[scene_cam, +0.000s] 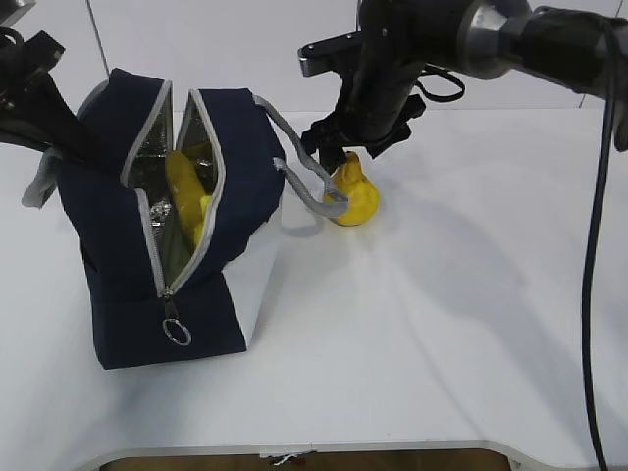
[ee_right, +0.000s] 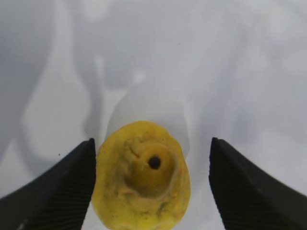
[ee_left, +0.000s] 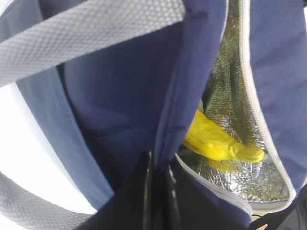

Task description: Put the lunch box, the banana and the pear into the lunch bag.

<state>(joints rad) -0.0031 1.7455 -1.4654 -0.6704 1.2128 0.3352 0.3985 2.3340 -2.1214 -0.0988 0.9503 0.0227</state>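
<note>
- Progress: one banana (ee_left: 216, 143) lies inside the one bag (scene_cam: 118, 255), against the foil lining. The lunch box is not visible; whether it is inside cannot be told.
- Remaining: one pear (ee_right: 140, 177) stands upright on the surface (scene_cam: 442, 324), just beside the bag's handle (scene_cam: 309, 172).
- Right hand (ee_right: 151, 184): open, fingers (ee_right: 62, 189) either side of the pear, one close to it, the other clear.
- Left hand (ee_left: 157, 191): closed on the bag's wall, holding the mouth open.

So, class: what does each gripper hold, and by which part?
Left gripper pinches the lunch bag by its opening's fabric edge. Right gripper holds nothing; its open jaws straddle the pear.
</note>
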